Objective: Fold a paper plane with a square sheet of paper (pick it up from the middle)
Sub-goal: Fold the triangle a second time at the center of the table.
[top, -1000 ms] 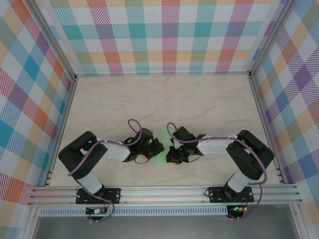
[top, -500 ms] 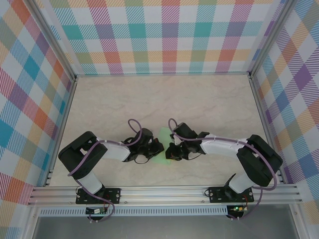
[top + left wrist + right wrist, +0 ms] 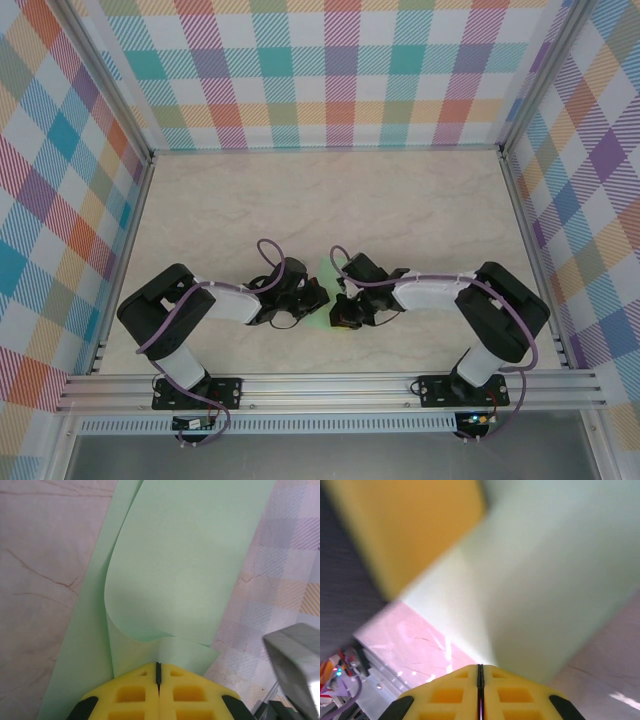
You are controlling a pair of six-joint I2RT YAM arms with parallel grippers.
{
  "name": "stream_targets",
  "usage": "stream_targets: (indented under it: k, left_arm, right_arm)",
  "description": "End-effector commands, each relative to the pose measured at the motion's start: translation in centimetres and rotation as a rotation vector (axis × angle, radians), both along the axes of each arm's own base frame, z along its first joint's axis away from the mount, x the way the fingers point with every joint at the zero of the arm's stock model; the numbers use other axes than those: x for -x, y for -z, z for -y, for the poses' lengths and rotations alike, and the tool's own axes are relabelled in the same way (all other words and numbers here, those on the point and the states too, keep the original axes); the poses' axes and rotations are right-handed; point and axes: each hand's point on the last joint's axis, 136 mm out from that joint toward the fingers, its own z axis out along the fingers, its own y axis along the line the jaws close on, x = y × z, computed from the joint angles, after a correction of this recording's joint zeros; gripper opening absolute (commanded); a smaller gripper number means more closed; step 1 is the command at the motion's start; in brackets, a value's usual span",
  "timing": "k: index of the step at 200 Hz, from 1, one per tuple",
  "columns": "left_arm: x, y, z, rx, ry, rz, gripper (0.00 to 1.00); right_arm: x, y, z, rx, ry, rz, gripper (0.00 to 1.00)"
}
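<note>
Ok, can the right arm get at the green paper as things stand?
Probably yes: the right gripper looks shut on the green paper at its edge, with the left gripper pinching it close alongside.

Pale mint-green paper (image 3: 190,555), cream marbled table (image 3: 330,200), pastel plaid walls (image 3: 340,70)

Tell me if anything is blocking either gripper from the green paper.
Nothing visible stands between them. The left gripper is shut on the green paper, with a curled flap rising from its tips. The right gripper is shut too, and the paper runs right into its tips, though that view is blurred.
</note>
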Motion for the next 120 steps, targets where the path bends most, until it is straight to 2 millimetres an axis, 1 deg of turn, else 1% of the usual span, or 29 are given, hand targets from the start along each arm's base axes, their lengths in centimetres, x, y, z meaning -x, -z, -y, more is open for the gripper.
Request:
stream_targets:
  k: [1,16,32,87,102,120]
  left_arm:
    - [1.9,1.9,-1.1,-0.078,0.031,-0.058,0.00]
    - [1.9,1.9,-1.1,-0.081,0.028,-0.058,0.00]
    - [1.9,1.9,-1.1,-0.079,0.030,-0.058,0.00]
    - [1.8,1.8,-1.1,-0.079,0.022,-0.055,0.00]
    - [1.8,1.8,-1.2,-0.078,0.021,-0.056,0.00]
    - [1.9,1.9,-1.3,-0.081,0.017,-0.056,0.00]
  right_arm:
    - [1.0,1.7,1.3,0.040,0.009,-0.020,0.10]
    - [1.6,2.2,1.8,0.049,0.005,-0.033,0.10]
    - [1.7,2.4,2.1,0.053,0.006,-0.033,0.10]
    - [2.5,1.7,2.1,0.021,-0.015,-0.046,0.10]
    - [2.8,1.8,2.4,0.021,-0.010,-0.051,0.10]
    - [2.9,1.4,2.6,0.015,-0.007,-0.045,0.11]
